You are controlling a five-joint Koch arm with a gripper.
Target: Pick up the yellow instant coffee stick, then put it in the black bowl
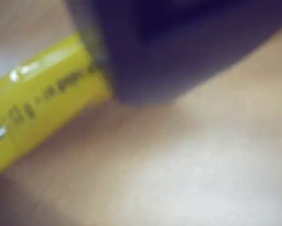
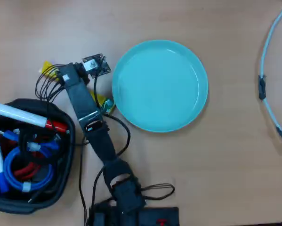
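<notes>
The yellow instant coffee stick [image 2: 47, 69] lies slanted on the wooden table, left of the teal plate. The arm crosses over its middle, so only its yellow end and its green-banded end [image 2: 106, 104] show. My gripper [image 2: 61, 76] is low over the stick near the yellow end. In the wrist view the stick [image 1: 42, 94] is very close and blurred, and one dark jaw covers its right end. Whether the jaws are closed on it cannot be told. The black bowl [image 2: 65, 174] stands at the lower left, left of the arm.
The bowl holds blue and red cables and markers; a white marker with a red cap [image 2: 23, 116] lies across its rim. A round teal plate [image 2: 197, 113] is just right of the stick. A pale cable [image 2: 268, 94] curves along the right edge.
</notes>
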